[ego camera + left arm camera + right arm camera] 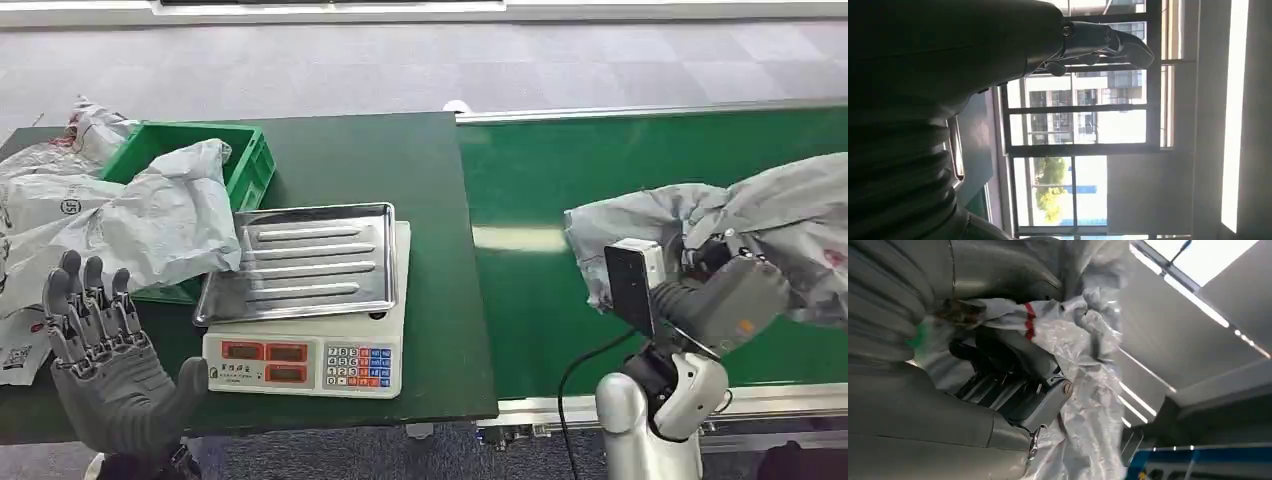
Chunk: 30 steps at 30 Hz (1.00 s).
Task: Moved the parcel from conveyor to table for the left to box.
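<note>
A crumpled grey plastic parcel (700,225) hangs over the green conveyor belt (540,180) at the right. My right hand (725,290) grips it from below, the fingers wrapped in the plastic (1083,355). My left hand (105,365) stands at the near left edge of the dark green table (400,160), palm facing me and fingers spread, holding nothing. The green box (245,165) at the table's back left has another grey parcel (170,215) draped over it.
A white scale (310,345) with a steel tray (305,260) and keypad sits mid-table between my hands. More grey parcels (45,190) lie heaped at the far left. The left wrist view looks at windows and a building (1078,130).
</note>
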Each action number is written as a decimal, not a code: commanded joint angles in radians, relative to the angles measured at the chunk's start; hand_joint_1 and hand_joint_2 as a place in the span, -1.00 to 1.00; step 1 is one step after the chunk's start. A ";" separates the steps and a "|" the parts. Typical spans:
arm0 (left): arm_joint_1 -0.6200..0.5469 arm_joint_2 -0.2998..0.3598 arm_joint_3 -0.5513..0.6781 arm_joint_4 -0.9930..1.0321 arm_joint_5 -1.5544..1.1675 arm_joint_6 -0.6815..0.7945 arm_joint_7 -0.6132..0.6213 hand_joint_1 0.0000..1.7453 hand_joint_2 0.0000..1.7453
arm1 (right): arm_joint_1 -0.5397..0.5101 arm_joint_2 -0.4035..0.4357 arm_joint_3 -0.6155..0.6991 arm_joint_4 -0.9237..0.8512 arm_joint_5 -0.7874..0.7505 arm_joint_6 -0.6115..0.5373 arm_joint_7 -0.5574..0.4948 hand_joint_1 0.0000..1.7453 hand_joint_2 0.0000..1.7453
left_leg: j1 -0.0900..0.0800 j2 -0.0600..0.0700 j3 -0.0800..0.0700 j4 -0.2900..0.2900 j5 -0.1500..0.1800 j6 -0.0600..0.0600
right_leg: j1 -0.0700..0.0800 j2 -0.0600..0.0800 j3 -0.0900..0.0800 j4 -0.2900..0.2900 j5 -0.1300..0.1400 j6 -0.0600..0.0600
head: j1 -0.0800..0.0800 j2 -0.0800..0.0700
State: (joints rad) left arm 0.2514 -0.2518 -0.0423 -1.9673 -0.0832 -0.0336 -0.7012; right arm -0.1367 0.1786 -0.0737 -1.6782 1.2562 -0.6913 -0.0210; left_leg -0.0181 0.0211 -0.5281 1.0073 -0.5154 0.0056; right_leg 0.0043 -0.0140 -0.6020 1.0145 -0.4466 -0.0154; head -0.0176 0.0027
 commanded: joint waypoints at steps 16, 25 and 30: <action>-0.063 0.057 -0.023 0.088 0.015 -0.026 0.003 -1.00 1.00 | -0.286 -0.065 0.104 0.341 -0.406 0.718 -0.233 1.00 1.00 | 0.000 0.002 0.004 -0.001 0.000 -0.002 | 0.000 0.004 0.001 -0.001 0.001 0.001 | 0.000 0.000; -0.153 0.071 -0.025 0.174 0.026 -0.058 0.003 -1.00 1.00 | -0.522 0.019 0.395 0.650 -0.509 0.970 -0.629 1.00 1.00 | 0.000 0.007 0.003 -0.003 0.005 -0.003 | 0.000 0.009 -0.001 -0.002 0.006 0.001 | 0.000 0.000; -0.118 0.069 -0.019 0.150 0.027 -0.039 0.003 -1.00 1.00 | -0.510 0.009 0.430 0.646 -0.548 0.995 -0.638 1.00 1.00 | 0.002 0.001 0.004 -0.003 0.006 -0.004 | 0.001 0.005 0.001 -0.001 0.005 0.001 | 0.000 0.000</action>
State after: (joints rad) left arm 0.1354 -0.2296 -0.0450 -1.8616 -0.0588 -0.0954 -0.7008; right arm -0.5402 0.1976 0.2076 -1.2176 0.7442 0.2770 -0.6451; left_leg -0.0166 0.0197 -0.5281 1.0071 -0.5083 0.0037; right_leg 0.0055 -0.0137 -0.6033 1.0153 -0.4419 -0.0154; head -0.0179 0.0027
